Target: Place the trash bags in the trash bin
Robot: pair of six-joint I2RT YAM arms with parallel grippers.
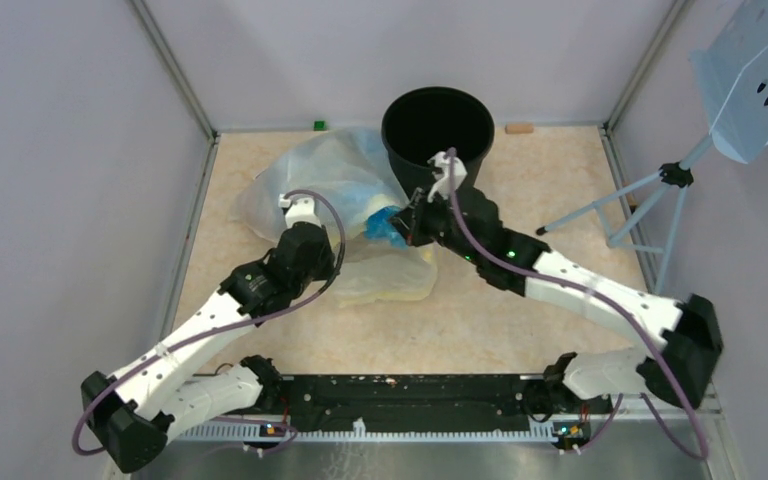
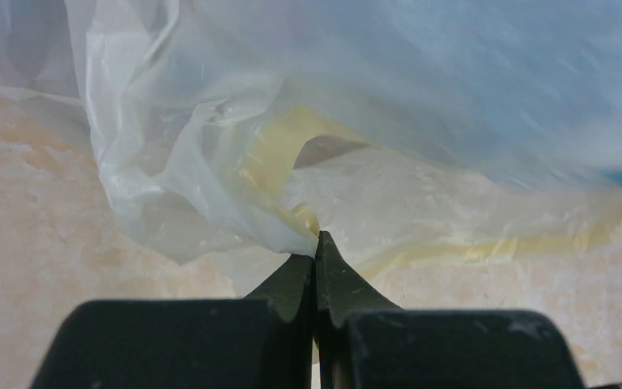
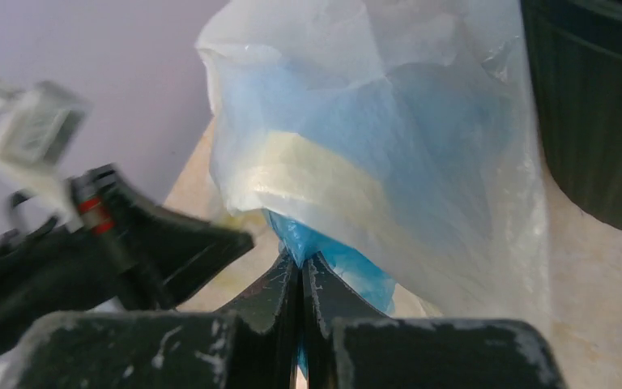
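left claw (image 2: 317,240) pinches clear bag (image 2: 202,162), right claw (image 3: 301,260) pinches blue bag (image 3: 358,272).

Soft even light, blurry wrist close-ups

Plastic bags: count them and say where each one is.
2. The blue bag is pinched by the right gripper, just left of the bin. The clear bag lies over it, pinched by the left gripper. More may be hidden inside.
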